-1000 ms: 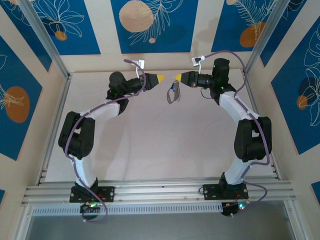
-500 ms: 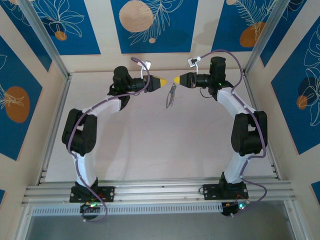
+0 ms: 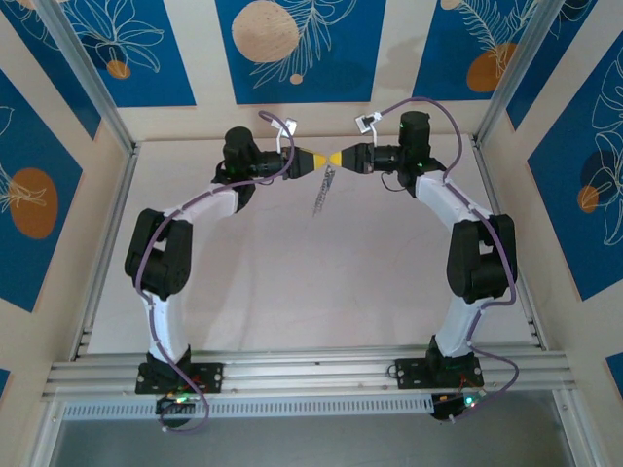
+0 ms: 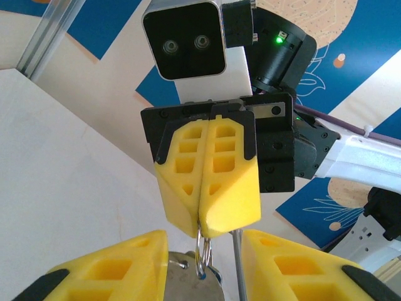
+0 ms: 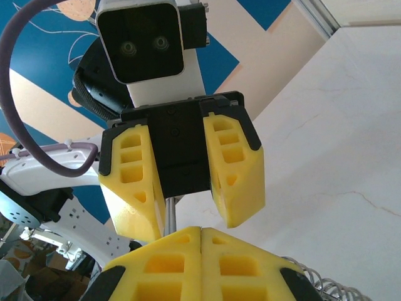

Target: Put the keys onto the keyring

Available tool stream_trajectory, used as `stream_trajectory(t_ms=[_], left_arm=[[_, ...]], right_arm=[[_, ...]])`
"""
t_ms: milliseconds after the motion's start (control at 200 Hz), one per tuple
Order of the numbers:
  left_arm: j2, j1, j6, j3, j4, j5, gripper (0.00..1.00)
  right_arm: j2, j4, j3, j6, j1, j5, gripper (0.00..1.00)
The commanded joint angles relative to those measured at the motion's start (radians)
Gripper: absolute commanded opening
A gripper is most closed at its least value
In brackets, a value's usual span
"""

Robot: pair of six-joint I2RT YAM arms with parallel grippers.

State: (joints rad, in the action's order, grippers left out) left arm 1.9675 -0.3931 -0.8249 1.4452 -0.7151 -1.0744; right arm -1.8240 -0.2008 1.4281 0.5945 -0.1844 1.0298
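My two grippers meet tip to tip above the back of the table, left gripper [image 3: 313,161] facing right gripper [image 3: 339,159]. The right gripper [image 4: 202,221] is shut on a thin wire ring [image 4: 202,251]. The grey keyring [image 3: 320,195] hangs from it, edge-on from above. In the left wrist view the keyring's flat grey body [image 4: 185,279] lies between my left fingers [image 4: 113,266], which stand apart. A speck of blue [image 4: 203,276] shows at the wire's lower end, too small to tell if it is the key. A thin silver rod [image 5: 168,213] runs beside one left finger.
Aluminium frame rails [image 3: 107,243] border the white table [image 3: 311,282] on both sides and along the near edge. Patterned blue walls close the back and sides. A coil of wire [image 5: 329,288] shows beside my right fingers.
Both grippers have closed in on each other until their tips almost touch. The hanging keyring has swung left and turned edge-on.
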Motion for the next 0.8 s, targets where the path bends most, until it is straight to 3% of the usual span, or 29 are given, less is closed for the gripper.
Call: stream_trajectory(t_ms=[0,585,795], left_arm=[[0.014,-0.003,0.033,0.040,-0.003,-0.033,0.35],[0.007,-0.016,0.000,0.010,-0.065,-0.069,0.32],[0.018,-0.023,-0.022,0.021,-0.095,-0.088,0.19]], right_arm=[[-0.008,-0.014,0.023,0.010,-0.009,0.034,0.00],[-0.012,-0.034,0.021,0.034,-0.001,0.005,0.00],[-0.017,-0.043,0.021,0.043,-0.003,0.004,0.00]])
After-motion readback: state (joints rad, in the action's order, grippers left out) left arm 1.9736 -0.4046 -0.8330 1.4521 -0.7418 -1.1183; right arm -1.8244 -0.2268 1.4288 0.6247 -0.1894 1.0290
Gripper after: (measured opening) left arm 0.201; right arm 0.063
